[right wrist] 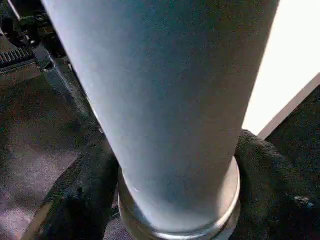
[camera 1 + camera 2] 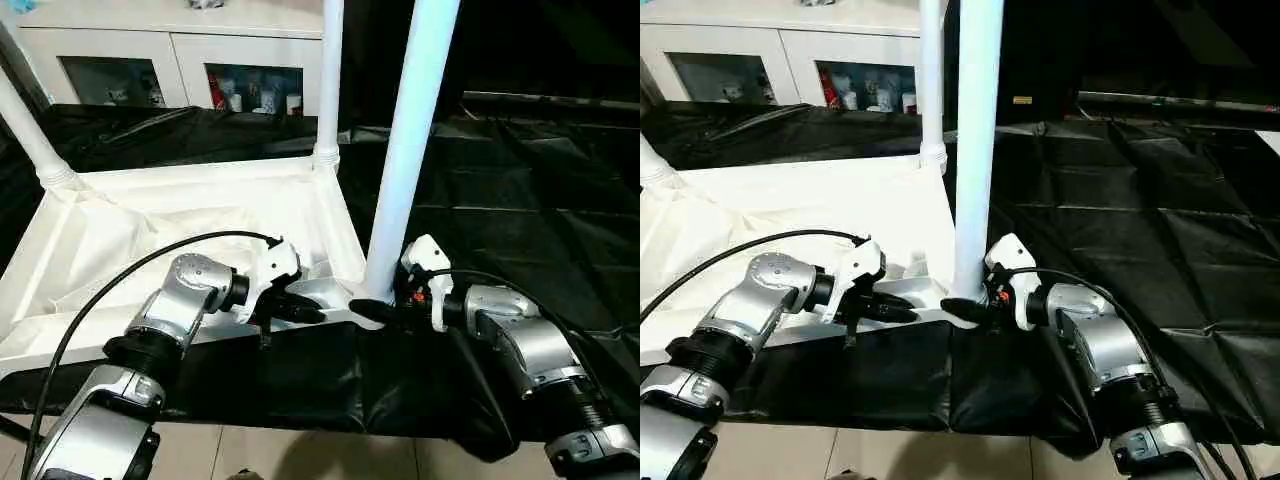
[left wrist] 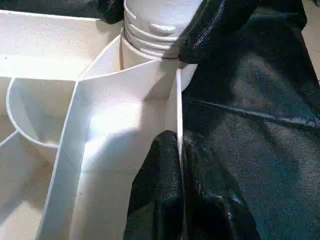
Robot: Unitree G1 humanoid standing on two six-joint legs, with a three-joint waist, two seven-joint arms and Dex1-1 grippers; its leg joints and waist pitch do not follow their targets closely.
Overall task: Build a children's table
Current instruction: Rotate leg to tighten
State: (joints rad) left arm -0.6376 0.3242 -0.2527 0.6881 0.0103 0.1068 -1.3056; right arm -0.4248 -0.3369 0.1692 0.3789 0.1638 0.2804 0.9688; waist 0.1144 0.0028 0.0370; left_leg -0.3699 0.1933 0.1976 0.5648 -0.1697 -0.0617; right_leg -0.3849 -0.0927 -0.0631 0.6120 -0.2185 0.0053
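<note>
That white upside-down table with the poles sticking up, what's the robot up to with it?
It is putting together a children's table. The white table top lies upside down on a black-draped work table, with three legs standing up from its corners. The left tool is shut on the top's thin near edge, steadying it. The right tool has a finger on each side of the base of the nearest leg, right at its corner socket; whether it grips the leg can't be told.

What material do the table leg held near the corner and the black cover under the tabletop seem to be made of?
The table leg: apparently smooth white plastic, judging by its even soft sheen and moulded threaded ridges at the base. The black cover: probably thin glossy fabric or plastic sheet, since it shows creases and shiny highlights.
</note>
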